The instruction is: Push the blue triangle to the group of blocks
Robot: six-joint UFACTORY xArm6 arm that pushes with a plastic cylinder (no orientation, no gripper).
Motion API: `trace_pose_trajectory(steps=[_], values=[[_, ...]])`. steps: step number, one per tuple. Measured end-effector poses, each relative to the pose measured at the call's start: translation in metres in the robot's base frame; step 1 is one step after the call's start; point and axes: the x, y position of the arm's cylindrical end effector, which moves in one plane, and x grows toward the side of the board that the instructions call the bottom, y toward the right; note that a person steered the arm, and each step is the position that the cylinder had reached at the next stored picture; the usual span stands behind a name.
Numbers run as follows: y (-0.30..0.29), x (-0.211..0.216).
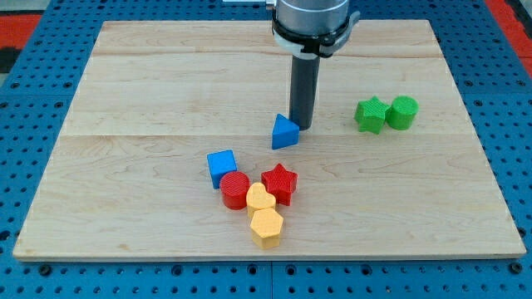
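Observation:
The blue triangle [284,132] lies near the middle of the wooden board. My tip [301,127] stands just to its upper right, touching or almost touching it. Below and left of the triangle sits a group of blocks: a blue cube [222,167], a red cylinder [234,190], a red star [280,183], a yellow heart-like block [260,199] and a yellow hexagon [267,227]. The triangle is apart from this group, a short gap above the red star.
A green star [371,114] and a green cylinder [402,112] sit together at the view's right. The wooden board [133,91] lies on a blue pegboard surface [33,91]. The arm's body [312,25] hangs over the top middle.

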Motion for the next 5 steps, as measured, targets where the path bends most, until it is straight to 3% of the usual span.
trace_pose_trajectory(steps=[2,5], values=[[-0.035,-0.002],[-0.038,0.023]])
